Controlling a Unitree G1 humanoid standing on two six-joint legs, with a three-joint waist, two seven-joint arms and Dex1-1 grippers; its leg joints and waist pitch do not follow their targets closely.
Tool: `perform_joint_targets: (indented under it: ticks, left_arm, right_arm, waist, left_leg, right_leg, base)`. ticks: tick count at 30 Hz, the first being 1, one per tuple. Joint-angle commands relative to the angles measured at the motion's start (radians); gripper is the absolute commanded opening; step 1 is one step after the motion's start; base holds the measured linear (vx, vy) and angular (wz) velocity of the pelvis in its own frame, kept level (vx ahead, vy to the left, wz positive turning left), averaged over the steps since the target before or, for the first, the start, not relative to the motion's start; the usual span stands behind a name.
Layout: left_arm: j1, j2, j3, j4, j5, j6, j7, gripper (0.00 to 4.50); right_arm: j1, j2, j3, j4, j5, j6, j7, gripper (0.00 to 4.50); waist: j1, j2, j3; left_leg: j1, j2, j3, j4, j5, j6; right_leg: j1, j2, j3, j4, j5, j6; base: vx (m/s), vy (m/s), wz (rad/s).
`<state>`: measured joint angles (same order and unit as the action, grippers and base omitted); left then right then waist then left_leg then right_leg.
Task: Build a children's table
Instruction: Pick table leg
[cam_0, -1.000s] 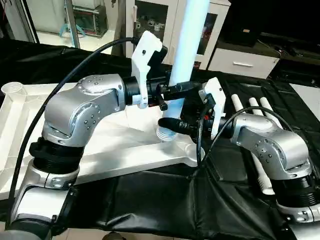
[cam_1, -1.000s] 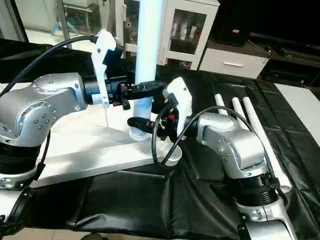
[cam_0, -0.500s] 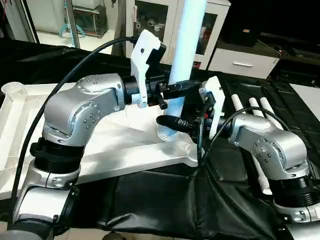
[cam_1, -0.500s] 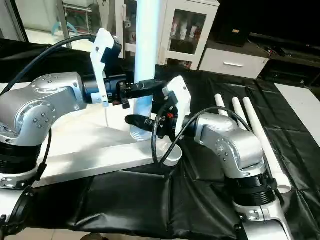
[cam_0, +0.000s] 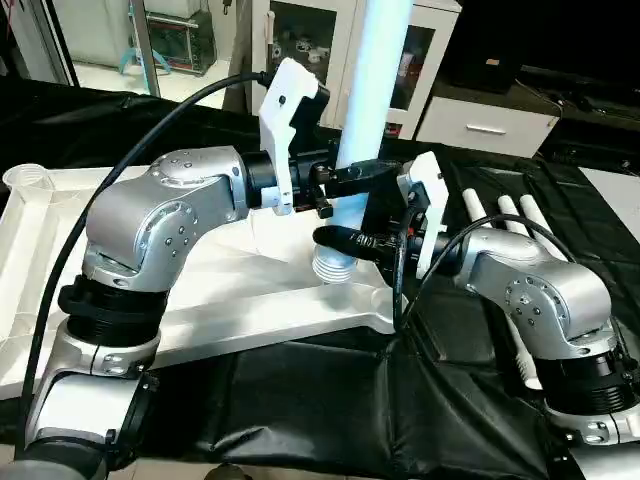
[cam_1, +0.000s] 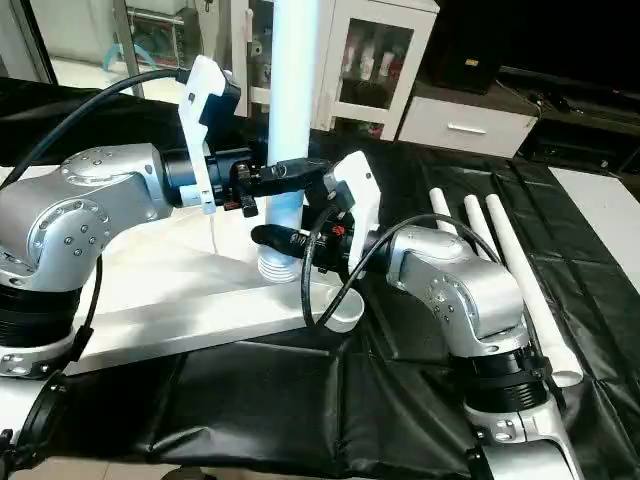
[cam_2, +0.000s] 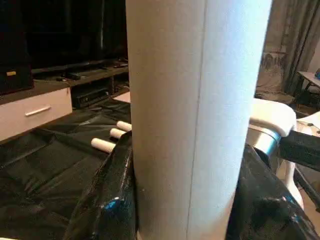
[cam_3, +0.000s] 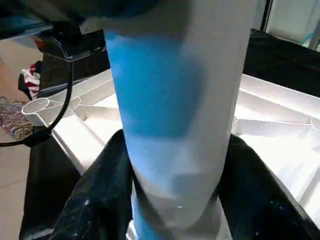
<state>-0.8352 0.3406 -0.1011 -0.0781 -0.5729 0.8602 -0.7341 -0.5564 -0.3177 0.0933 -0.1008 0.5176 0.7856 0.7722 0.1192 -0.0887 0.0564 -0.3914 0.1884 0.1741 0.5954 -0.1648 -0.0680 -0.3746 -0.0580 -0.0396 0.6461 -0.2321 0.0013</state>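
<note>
Grippers both clamp one upright leg (cam_0: 372, 90): the left gripper (cam_0: 345, 182) higher, the right gripper (cam_0: 345, 240) just below it. Beneath them, its ribbed foot hangs in the air above the table top. Three spare legs (cam_1: 500, 250) lie beyond the right arm.

A crinkled black sheet (cam_0: 300, 400) covers the desk, hanging over its near edge. Behind it stands a white cabinet with glass doors (cam_1: 378, 62), small items on its shelves. To the right of that sits a low white drawer unit (cam_0: 487, 127) with a metal handle, dark furniture (cam_1: 590, 90) beyond.
</note>
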Motion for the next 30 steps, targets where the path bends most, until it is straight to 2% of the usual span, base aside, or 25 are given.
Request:
perform_joint_targets:
  ticks: [1, 4, 9, 10, 13, 15, 17, 18, 19, 20, 21, 22, 23, 24, 25, 26, 27, 28, 29, 30]
  left_arm:
    - [-0.028, -0.024, -0.023, -0.006, -0.032, 0.025, -0.016, 2.57]
    - [-0.026, -0.021, -0.01, -0.012, -0.057, 0.042, -0.033, 2.74]
    - [-0.021, -0.035, 0.036, 0.01, -0.078, 0.043, -0.025, 3.33]
    - [-0.018, -0.042, 0.058, 0.019, -0.084, 0.039, -0.021, 3.33]
    - [-0.011, -0.047, 0.08, 0.022, -0.089, 0.023, -0.019, 3.53]
    - [-0.004, -0.056, 0.096, 0.029, -0.078, -0.007, 0.0, 3.81]
    - [0.002, -0.065, 0.111, 0.036, -0.072, -0.036, 0.01, 3.83]
    - [0.008, -0.08, 0.139, 0.051, -0.057, -0.103, 0.029, 3.83]
    - [0.008, -0.083, 0.146, 0.056, -0.049, -0.124, 0.035, 3.84]
    - [0.009, -0.086, 0.155, 0.062, -0.038, -0.146, 0.048, 3.84]
    - [0.01, -0.086, 0.16, 0.066, -0.027, -0.162, 0.058, 3.84]
    - [0.019, -0.069, 0.15, 0.081, 0.041, -0.232, 0.09, 3.84]
    - [0.026, -0.055, 0.136, 0.087, 0.079, -0.267, 0.102, 3.84]
    - [0.047, -0.016, 0.094, 0.105, 0.175, -0.342, 0.13, 3.84]
    - [0.063, 0.008, 0.065, 0.113, 0.225, -0.377, 0.139, 3.84]
    - [0.075, 0.025, 0.044, 0.12, 0.26, -0.402, 0.146, 3.84]
    - [0.111, 0.07, -0.026, 0.137, 0.345, -0.462, 0.15, 3.84]
    - [0.152, 0.103, -0.079, 0.144, 0.404, -0.514, 0.143, 3.84]
    - [0.192, 0.12, -0.115, 0.143, 0.433, -0.544, 0.129, 3.84]
    - [0.235, 0.122, -0.139, 0.134, 0.438, -0.549, 0.106, 3.84]
  right_arm:
    - [-0.023, -0.001, -0.021, 0.012, 0.013, 0.008, -0.013, 1.95]
    - [-0.022, 0.002, -0.027, 0.012, 0.015, 0.005, -0.017, 1.94]
    - [-0.02, 0.004, -0.045, 0.018, 0.012, 0.0, -0.035, 1.91]
    - [-0.018, 0.002, -0.056, 0.029, 0.002, -0.006, -0.051, 1.91]
    - [-0.014, 0.0, -0.073, 0.053, -0.02, -0.019, -0.085, 1.91]
    - [-0.011, 0.002, -0.09, 0.082, -0.039, -0.034, -0.119, 1.91]
    - [-0.009, 0.008, -0.103, 0.097, -0.045, -0.046, -0.138, 1.91]
    - [-0.006, 0.017, -0.133, 0.123, -0.055, -0.075, -0.176, 1.91]
    - [-0.005, 0.019, -0.142, 0.131, -0.058, -0.085, -0.19, 1.91]
    - [-0.002, 0.019, -0.152, 0.137, -0.061, -0.096, -0.201, 1.91]
    - [0.001, 0.019, -0.158, 0.141, -0.064, -0.103, -0.209, 1.9]
    - [0.012, 0.02, -0.184, 0.15, -0.079, -0.134, -0.246, 1.9]
    - [0.016, 0.022, -0.198, 0.151, -0.081, -0.142, -0.261, 1.9]
    - [0.026, 0.029, -0.234, 0.152, -0.082, -0.169, -0.295, 1.9]
    - [0.031, 0.034, -0.253, 0.15, -0.081, -0.185, -0.315, 1.9]
    - [0.035, 0.038, -0.266, 0.149, -0.081, -0.197, -0.329, 1.9]
    - [0.05, 0.036, -0.285, 0.141, -0.098, -0.226, -0.36, 1.9]
    - [0.069, 0.04, -0.3, 0.123, -0.108, -0.241, -0.385, 1.9]
    - [0.09, 0.047, -0.314, 0.102, -0.109, -0.24, -0.403, 1.9]
    - [0.11, 0.053, -0.326, 0.078, -0.105, -0.232, -0.414, 1.9]
  waist:
    - [0.003, 0.013, -0.068]
    - [0.003, 0.012, -0.068]
    - [0.005, 0.013, -0.068]
    - [0.005, 0.01, -0.068]
    - [0.006, 0.012, -0.068]
    - [0.006, 0.009, -0.068]
    - [0.006, 0.01, -0.067]
    - [0.006, 0.016, -0.068]
    - [0.006, 0.013, -0.069]
    - [0.008, 0.02, -0.07]
    - [0.006, 0.017, -0.071]
    - [0.005, 0.024, -0.071]
    - [0.003, 0.022, -0.072]
    - [0.004, 0.034, -0.072]
    - [0.0, 0.043, -0.073]
    - [-0.005, 0.033, -0.072]
    - [-0.001, 0.056, -0.075]
    - [-0.008, 0.064, -0.074]
    - [-0.012, 0.053, -0.073]
    - [-0.011, 0.06, -0.075]
  left_leg:
    - [0.034, 0.039, -0.009, -0.065, -0.091, -0.067]
    - [0.032, 0.039, -0.01, -0.065, -0.089, -0.068]
    - [0.033, 0.038, -0.009, -0.065, -0.086, -0.063]
    - [0.033, 0.039, -0.009, -0.064, -0.087, -0.064]
    - [0.034, 0.039, -0.009, -0.065, -0.093, -0.069]
    - [0.033, 0.039, -0.008, -0.065, -0.093, -0.067]
    - [0.032, 0.039, -0.009, -0.065, -0.093, -0.068]
    - [0.033, 0.039, -0.009, -0.065, -0.1, -0.075]
    - [0.033, 0.04, -0.009, -0.065, -0.099, -0.08]
    - [0.035, 0.039, -0.01, -0.065, -0.099, -0.084]
    - [0.033, 0.039, -0.009, -0.064, -0.097, -0.084]
    - [0.032, 0.039, -0.011, -0.065, -0.1, -0.083]
    - [0.033, 0.039, -0.011, -0.065, -0.098, -0.083]
    - [0.033, 0.04, -0.015, -0.066, -0.098, -0.081]
    - [0.034, 0.04, -0.015, -0.066, -0.104, -0.088]
    - [0.034, 0.038, -0.014, -0.067, -0.111, -0.088]
    - [0.037, 0.041, -0.018, -0.067, -0.111, -0.09]
    - [0.036, 0.039, -0.017, -0.066, -0.119, -0.094]
    - [0.035, 0.039, -0.016, -0.068, -0.122, -0.096]
    - [0.038, 0.039, -0.015, -0.067, -0.123, -0.096]
  right_leg:
    - [0.036, -0.078, 0.038, -0.066, 0.012, -0.166]
    - [0.036, -0.078, 0.037, -0.065, 0.017, -0.168]
    - [0.036, -0.078, 0.038, -0.066, 0.026, -0.174]
    - [0.036, -0.078, 0.038, -0.066, 0.023, -0.174]
    - [0.035, -0.078, 0.037, -0.067, 0.011, -0.172]
    - [0.036, -0.079, 0.038, -0.067, 0.01, -0.168]
    - [0.036, -0.079, 0.038, -0.068, 0.008, -0.166]
    - [0.035, -0.08, 0.038, -0.07, 0.004, -0.166]
    - [0.036, -0.08, 0.038, -0.07, 0.009, -0.168]
    - [0.036, -0.079, 0.038, -0.069, 0.016, -0.168]
    - [0.037, -0.078, 0.038, -0.068, 0.028, -0.166]
    - [0.039, -0.076, 0.038, -0.07, 0.046, -0.149]
    - [0.04, -0.075, 0.038, -0.069, 0.052, -0.142]
    - [0.039, -0.076, 0.039, -0.072, 0.058, -0.124]
    - [0.039, -0.074, 0.039, -0.068, 0.062, -0.116]
    - [0.039, -0.072, 0.038, -0.069, 0.056, -0.106]
    - [0.036, -0.076, 0.038, -0.069, 0.05, -0.102]
    - [0.034, -0.071, 0.039, -0.069, 0.051, -0.097]
    - [0.038, -0.069, 0.038, -0.069, 0.059, -0.095]
    - [0.035, -0.07, 0.038, -0.068, 0.064, -0.105]
  base:
    - [0.0, 0.0, 0.0]
    - [0.0, 0.0, 0.0]
    - [0.0, 0.0, 0.0]
    - [0.0, 0.0, 0.0]
    - [0.0, 0.0, 0.0]
    - [0.0, 0.0, 0.0]
    - [0.0, 0.0, 0.0]
    - [0.0, 0.0, 0.0]
    - [0.0, 0.0, 0.0]
    - [0.0, 0.0, 0.0]
    - [0.0, 0.0, 0.0]
    - [0.0, 0.0, 0.0]
    - [0.0, 0.0, 0.0]
    - [0.0, 0.0, 0.0]
    - [0.0, 0.0, 0.0]
    - [0.0, 0.0, 0.0]
    - [0.0, 0.0, 0.0]
    - [0.0, 0.0, 0.0]
    - [0.0, 0.0, 0.0]
    - [0.0, 0.0, 0.0]
